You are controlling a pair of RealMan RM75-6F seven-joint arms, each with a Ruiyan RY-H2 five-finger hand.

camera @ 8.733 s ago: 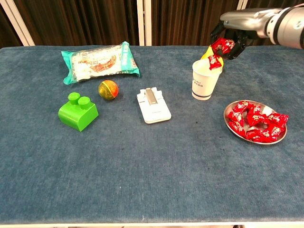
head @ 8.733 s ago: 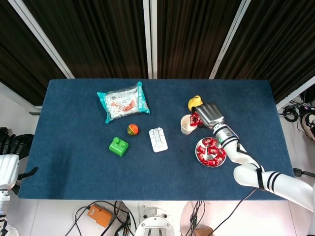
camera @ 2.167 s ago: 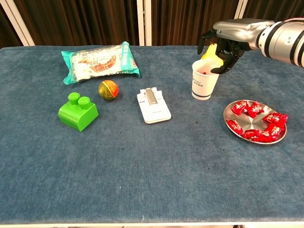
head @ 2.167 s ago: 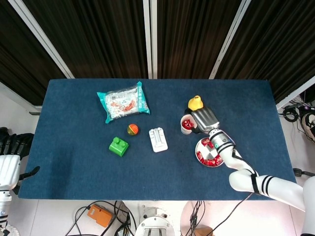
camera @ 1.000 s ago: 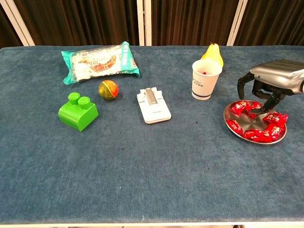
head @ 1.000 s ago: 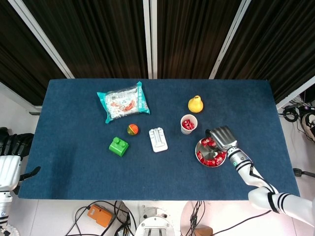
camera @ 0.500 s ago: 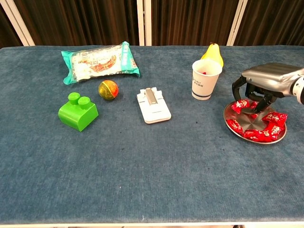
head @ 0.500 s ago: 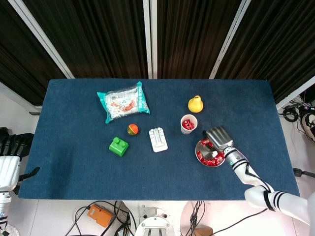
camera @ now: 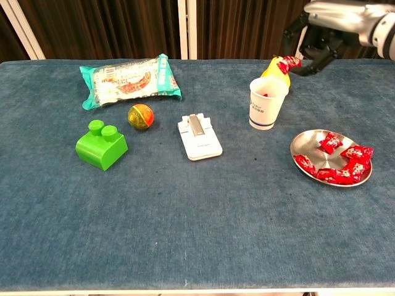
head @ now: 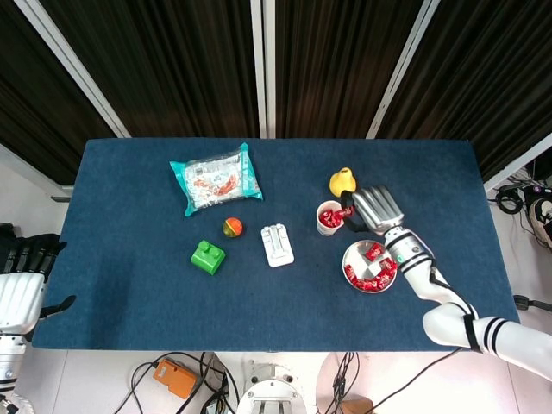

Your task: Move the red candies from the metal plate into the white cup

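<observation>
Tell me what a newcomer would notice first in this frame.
The right hand, raised at the table's far right, holds a red candy just above the white cup. Nearer the front, the metal plate still carries several red candies. Across the table, a bright green block also catches the eye.
</observation>
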